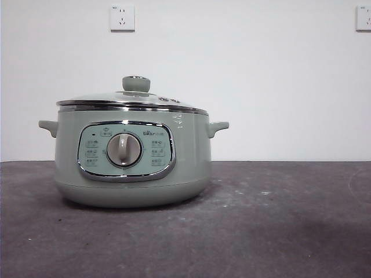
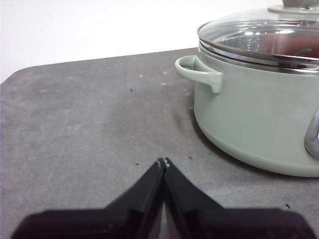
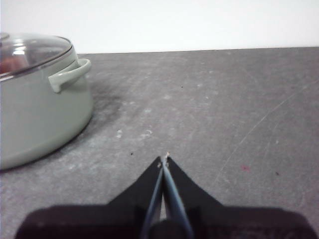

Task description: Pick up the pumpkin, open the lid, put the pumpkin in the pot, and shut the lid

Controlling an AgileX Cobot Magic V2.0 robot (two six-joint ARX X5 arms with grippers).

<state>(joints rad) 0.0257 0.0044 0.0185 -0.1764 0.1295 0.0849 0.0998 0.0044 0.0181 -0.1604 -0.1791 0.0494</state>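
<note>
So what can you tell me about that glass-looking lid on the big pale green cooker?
The shallow domed lid has a see-through glass top ringed by a chrome rim, with a round sage-green knob capped in chrome at its centre. It sits level and closed on the large round pale green electric pot, touching only the pot's rim. Through the glass, the left wrist view shows something reddish-orange inside, likely the small pumpkin, though its shape is unclear. Neither gripper is near it.

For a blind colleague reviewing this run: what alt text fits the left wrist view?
A sage-green pot with its glass lid on sits on a dark grey table; something reddish shows inside. The left gripper, shut and empty, hangs beside it.
</note>
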